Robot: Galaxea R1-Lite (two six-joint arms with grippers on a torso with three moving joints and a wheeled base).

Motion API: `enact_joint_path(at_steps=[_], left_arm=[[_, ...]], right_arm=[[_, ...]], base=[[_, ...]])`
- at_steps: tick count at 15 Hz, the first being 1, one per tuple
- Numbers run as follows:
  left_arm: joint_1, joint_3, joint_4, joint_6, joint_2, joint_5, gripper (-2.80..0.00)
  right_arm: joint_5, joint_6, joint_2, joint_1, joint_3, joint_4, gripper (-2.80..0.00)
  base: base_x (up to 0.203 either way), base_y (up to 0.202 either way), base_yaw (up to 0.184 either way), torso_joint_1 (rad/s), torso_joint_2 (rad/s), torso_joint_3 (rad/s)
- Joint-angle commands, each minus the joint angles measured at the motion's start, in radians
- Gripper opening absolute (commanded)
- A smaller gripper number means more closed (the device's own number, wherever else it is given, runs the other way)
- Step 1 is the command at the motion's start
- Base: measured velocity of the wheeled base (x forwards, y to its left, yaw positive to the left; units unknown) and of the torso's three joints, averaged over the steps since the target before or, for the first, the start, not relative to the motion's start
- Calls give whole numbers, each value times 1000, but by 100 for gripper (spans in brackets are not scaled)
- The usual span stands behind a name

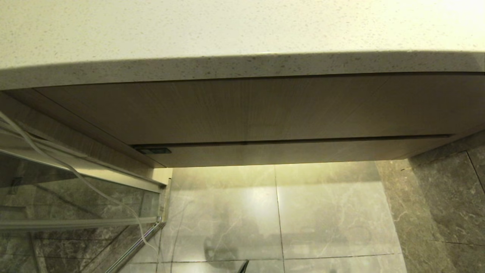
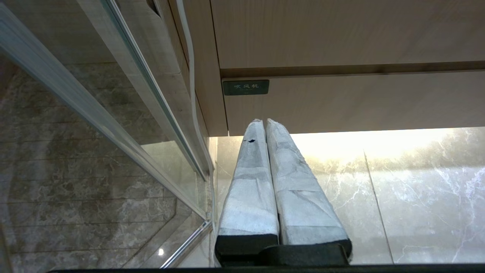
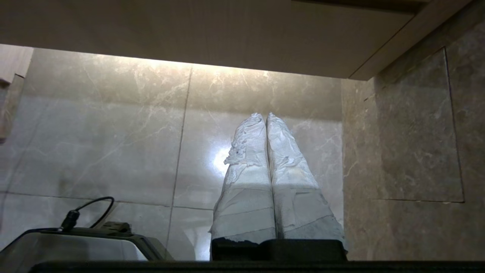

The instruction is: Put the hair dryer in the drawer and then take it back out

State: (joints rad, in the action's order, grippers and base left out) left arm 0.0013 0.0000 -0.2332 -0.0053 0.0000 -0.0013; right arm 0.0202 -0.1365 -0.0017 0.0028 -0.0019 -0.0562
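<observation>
The drawer (image 1: pixel 303 152) is the low wood-grain strip under the vanity, and it is shut flush. A small green label (image 2: pixel 245 87) sits at its left end. The hair dryer is out of view. My left gripper (image 2: pixel 263 121) hangs low in front of the drawer's left end (image 2: pixel 360 102), its tape-wrapped fingers pressed together with nothing between them. My right gripper (image 3: pixel 264 115) is also shut and empty, pointing at the floor tiles below the drawer (image 3: pixel 189 34). Neither gripper shows in the head view.
A speckled counter top (image 1: pixel 227 30) overhangs the taller vanity panel (image 1: pixel 246 110). A glass shower partition (image 1: pixel 75 189) with a metal frame stands at the left, and a white cord (image 1: pixel 72 170) hangs along it. A dark marble wall (image 1: pixel 447 197) closes the right side. Glossy tiles (image 1: pixel 280 212) lie below.
</observation>
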Motion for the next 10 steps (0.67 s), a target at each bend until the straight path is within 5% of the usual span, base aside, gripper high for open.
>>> enact_joint_path(at_steps=[1, 10], left_arm=[[0, 40, -2, -1, 0, 0, -280], [0, 40, -2, -1, 0, 0, -280]], right_arm=[[1, 6, 2, 0, 5, 1, -280], [0, 19, 0, -1, 3, 1, -280]], base=[[0, 0, 0, 0, 0, 0], [0, 0, 0, 0, 0, 0]])
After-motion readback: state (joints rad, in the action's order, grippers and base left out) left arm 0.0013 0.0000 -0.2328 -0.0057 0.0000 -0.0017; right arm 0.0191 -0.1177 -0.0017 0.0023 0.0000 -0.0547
